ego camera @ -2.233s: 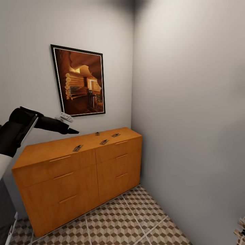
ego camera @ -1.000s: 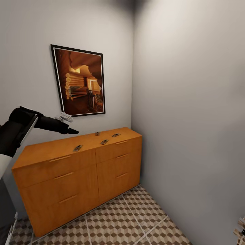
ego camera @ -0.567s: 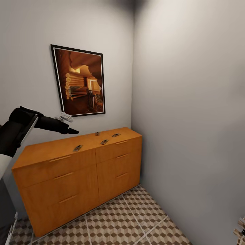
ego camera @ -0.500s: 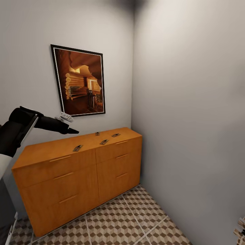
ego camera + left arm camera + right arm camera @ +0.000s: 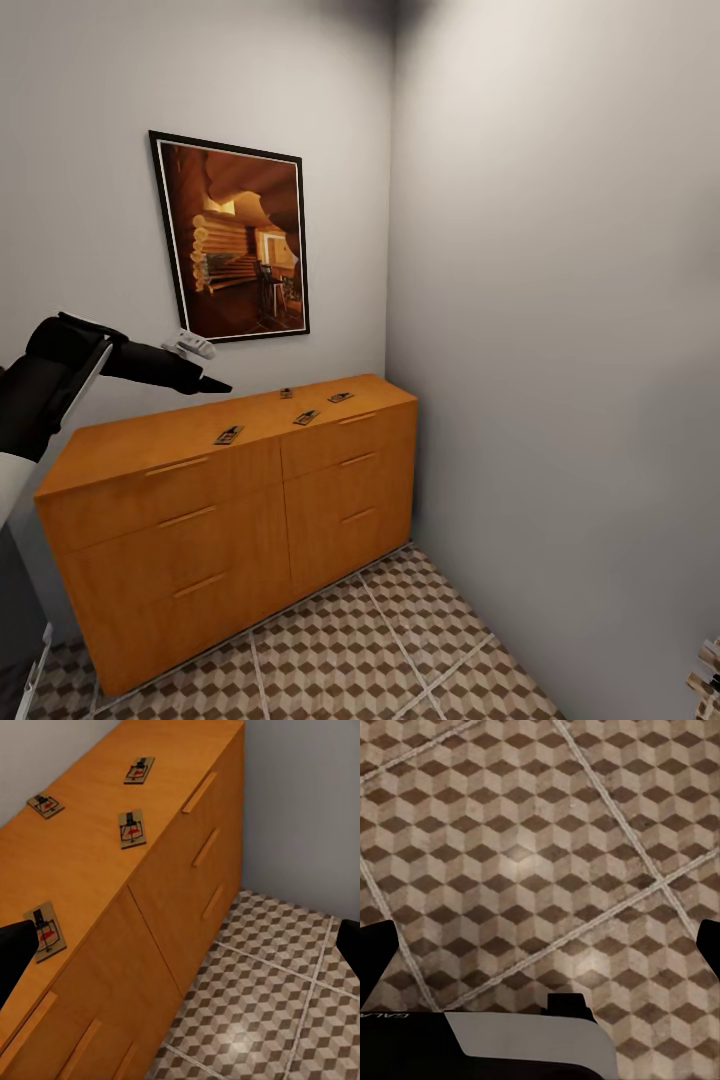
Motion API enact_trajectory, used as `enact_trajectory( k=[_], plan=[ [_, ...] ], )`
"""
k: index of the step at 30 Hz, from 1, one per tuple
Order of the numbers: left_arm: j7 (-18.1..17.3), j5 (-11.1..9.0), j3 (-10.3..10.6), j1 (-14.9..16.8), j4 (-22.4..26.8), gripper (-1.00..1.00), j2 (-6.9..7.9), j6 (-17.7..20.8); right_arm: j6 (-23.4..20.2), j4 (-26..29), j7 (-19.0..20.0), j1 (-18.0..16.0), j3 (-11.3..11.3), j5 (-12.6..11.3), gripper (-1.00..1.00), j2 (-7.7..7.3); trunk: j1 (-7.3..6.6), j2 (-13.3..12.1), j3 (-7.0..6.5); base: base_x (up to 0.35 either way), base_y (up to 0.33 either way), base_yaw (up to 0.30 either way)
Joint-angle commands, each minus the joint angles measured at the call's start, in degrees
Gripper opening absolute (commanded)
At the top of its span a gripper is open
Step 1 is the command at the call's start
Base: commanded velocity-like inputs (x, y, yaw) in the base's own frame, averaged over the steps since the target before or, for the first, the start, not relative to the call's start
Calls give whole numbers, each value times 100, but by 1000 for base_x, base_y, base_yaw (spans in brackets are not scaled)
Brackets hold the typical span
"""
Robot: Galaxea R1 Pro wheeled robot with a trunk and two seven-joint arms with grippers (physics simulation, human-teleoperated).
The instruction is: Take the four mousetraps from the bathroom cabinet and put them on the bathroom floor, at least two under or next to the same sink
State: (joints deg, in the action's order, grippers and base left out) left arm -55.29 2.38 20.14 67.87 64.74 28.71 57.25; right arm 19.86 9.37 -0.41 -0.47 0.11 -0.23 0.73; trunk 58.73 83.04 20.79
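Head view finds you facing the cabinet in the corner of the bathroom, with all 4 mousetraps lying flat on its orange-brown top and none yet on the bathroom floor, so by this evidence the task has not got past its opening reach. Your left gripper hangs above the cabinet top, near the nearest mousetrap but clear of it; the left wrist view shows its dark fingertips at opposite edges of the picture, jaws wide apart and holding nothing, with that closest trap just beside one tip. The other 3 traps sit farther along the top, well apart from one another. Your right gripper points down at bare cube-patterned tile, its tips likewise spread to the edges of the picture and empty. A framed picture hangs on the wall above the cabinet. Still ahead, as you would judge it: 4 pickups, 4 placements on one floor surface, and at least 2 of them by the same sink.
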Motion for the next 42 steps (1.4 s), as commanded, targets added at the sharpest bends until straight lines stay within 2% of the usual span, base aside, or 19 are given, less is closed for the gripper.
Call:
enact_trajectory(
  k=[1, 21, 42],
  plan=[
    [-34, 26, 7, 7, 2, 100, 3, 32, 18, -8, -4, -4, 1, -3, 100, 0, 0, 4, 7, 0, 0, 0],
    [-34, 17, 15, 7, -39, 100, 3, 24, 20, -23, -3, -5, -2, -8, 100, 8, 0, 4, 7, 7, 0, 0],
    [-34, 18, 25, -7, -34, 100, -41, 23, 27, -30, 14, -3, 7, -12, 100, 14, 0, 4, 7, 145, -83, 0]
  ],
)
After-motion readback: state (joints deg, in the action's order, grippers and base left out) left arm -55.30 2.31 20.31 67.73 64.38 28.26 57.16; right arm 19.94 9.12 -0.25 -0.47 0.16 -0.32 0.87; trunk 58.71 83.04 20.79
